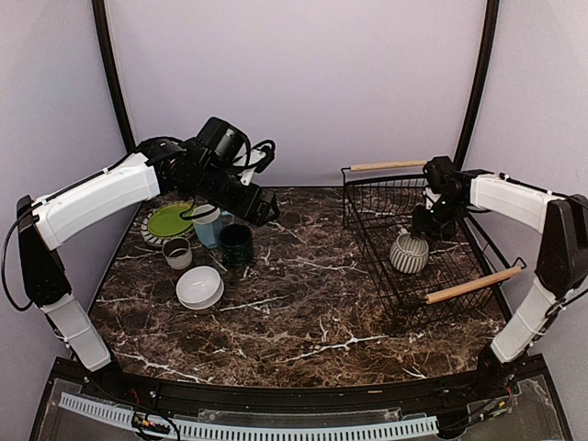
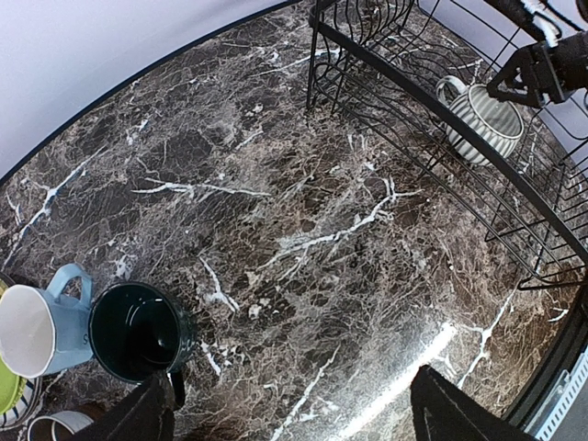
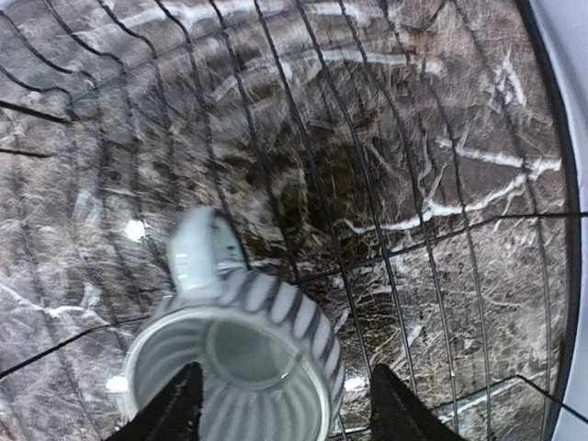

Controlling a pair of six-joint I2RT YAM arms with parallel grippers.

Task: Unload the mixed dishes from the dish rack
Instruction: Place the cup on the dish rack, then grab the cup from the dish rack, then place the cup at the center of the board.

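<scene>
Nearest on the left of the worktop (image 1: 303, 312), the white bowl (image 1: 199, 288) is sitting out of the rack; just beyond it the small grey cup (image 1: 177, 253), dark green mug (image 1: 236, 244) and light blue mug (image 1: 208, 225) are standing close together; farther left the lime-green plate (image 1: 170, 220) is lying on the black-striped white plate (image 1: 147, 223).

The left end effector (image 2: 294, 413) is hanging over the dark green mug, fingers spread, carrying nothing.

On the right the dish rack (image 1: 366, 234) is holding one item only, the striped grey bowl (image 3: 234, 367); it is sitting upright on the rack floor, mouth up, stub handle pointing away from the fingers in the wrist view.

The right end effector (image 3: 280, 409) is hovering directly above it, released, a finger showing on each side of the rim, not touching as far as I can judge.

So the bowl is lying straight below the right end effector; the left arm is well apart across the worktop; probably calling for a straight descent, clearing the wires.
</scene>
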